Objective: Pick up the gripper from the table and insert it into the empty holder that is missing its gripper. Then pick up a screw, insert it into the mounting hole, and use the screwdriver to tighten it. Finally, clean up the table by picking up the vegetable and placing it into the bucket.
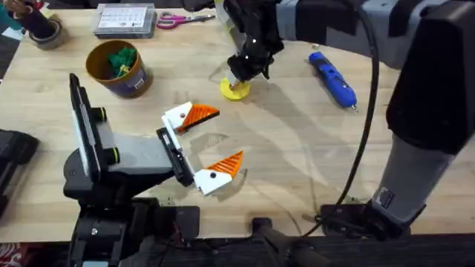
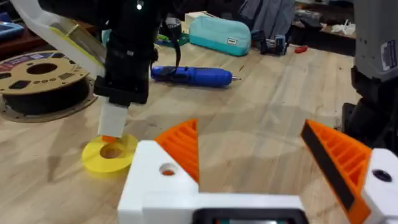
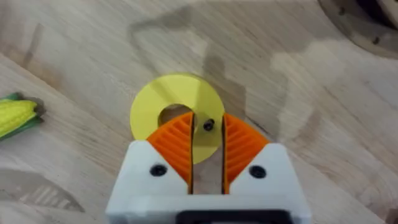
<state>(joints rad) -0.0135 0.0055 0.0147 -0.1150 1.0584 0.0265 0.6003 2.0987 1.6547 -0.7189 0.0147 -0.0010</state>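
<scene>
The blue screwdriver [image 1: 333,79] lies flat at two o'clock; the mustard bucket [image 1: 119,68] stands upright at ten, greenery inside.

No text, number or brand can be read anywhere. In the overhead view a grey box [image 1: 125,21] at about 11 o'clock on the desk [image 1: 297,163] carries a white printed grid, its marks too small to make out. The bucket [image 1: 119,69] has a dark label band with no legible lettering. In the left wrist view a teal pouch [image 2: 220,34] bears a small white tag, and the right arm's casing a pale sticker [image 2: 389,56]; neither is readable.
</scene>
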